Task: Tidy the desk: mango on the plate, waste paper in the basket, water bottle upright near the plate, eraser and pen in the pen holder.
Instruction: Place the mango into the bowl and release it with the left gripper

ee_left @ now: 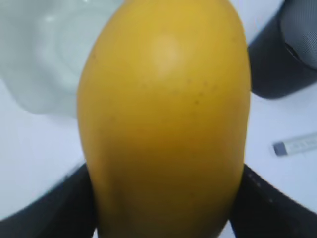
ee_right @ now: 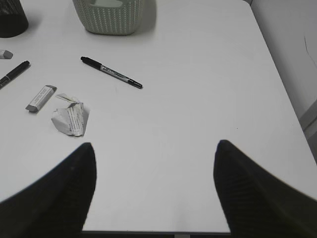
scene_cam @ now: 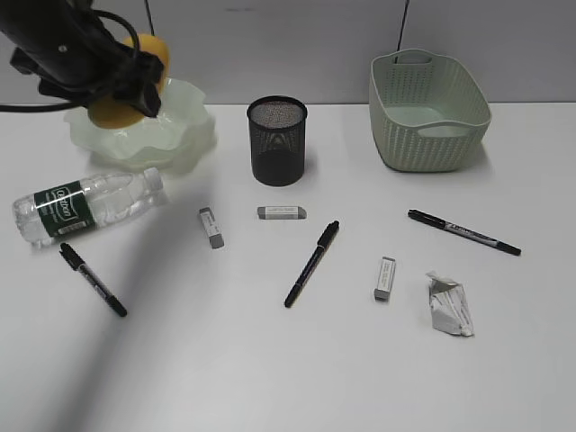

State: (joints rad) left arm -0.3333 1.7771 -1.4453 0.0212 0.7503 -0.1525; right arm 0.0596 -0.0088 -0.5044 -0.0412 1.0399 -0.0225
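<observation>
Yellow-orange fruit fills the left wrist view: the mango (ee_left: 166, 119) is clamped between the two dark fingers (ee_left: 59, 208) of the left gripper (ee_left: 166, 208), whose jaws are spread wide around the fruit's flanks. From the exterior view the mango (scene_cam: 135, 81) is seen held up over the plate (scene_cam: 144, 130), at the plate's near left part, with the left gripper (scene_cam: 126, 85) wrapped over it; whether the fruit touches the dish cannot be told. The ruffled pale green rim is glimpsed behind the fruit in the wrist camera.

On the desk (scene_cam: 270, 360) the water bottle (scene_cam: 85, 207) is seen lying on its side, just in front of the plate. The pen holder (scene_cam: 277, 139) is found upright to the right of the plate, and the basket (scene_cam: 427, 108) stands at the far right.

Over to the other side: the right gripper (ee_right: 153, 188) is shown with its jaws wide apart and nothing between them, held above bare tabletop. The waste paper (ee_right: 71, 119) is seen ahead of it and to the left, well apart from the fingers, with an eraser (ee_right: 40, 97) just beside the wad and a pen (ee_right: 111, 72) lying farther off toward the basket.
</observation>
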